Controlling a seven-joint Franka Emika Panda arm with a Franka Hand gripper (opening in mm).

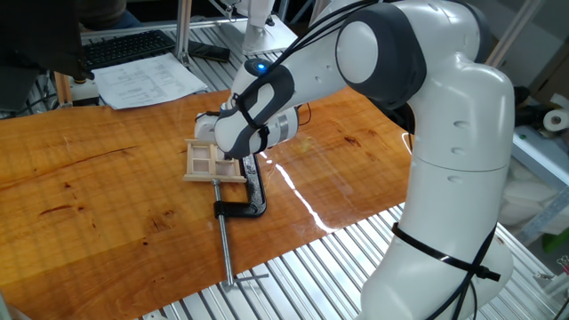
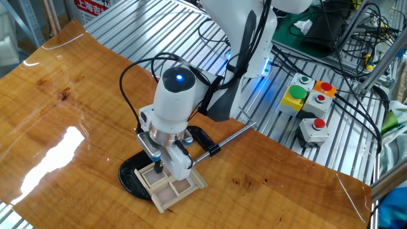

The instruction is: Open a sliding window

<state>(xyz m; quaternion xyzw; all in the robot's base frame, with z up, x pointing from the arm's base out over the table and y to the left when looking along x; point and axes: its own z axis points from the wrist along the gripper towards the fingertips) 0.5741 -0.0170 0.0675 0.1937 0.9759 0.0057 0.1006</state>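
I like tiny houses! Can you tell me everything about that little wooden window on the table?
The sliding window is small and made of pale bare wood, a rectangular frame split by thin bars into panes. It lies flat on the orange-brown table, held in a black clamp with a long steel rod. The gripper points straight down onto one end; its fingers reach the frame there.
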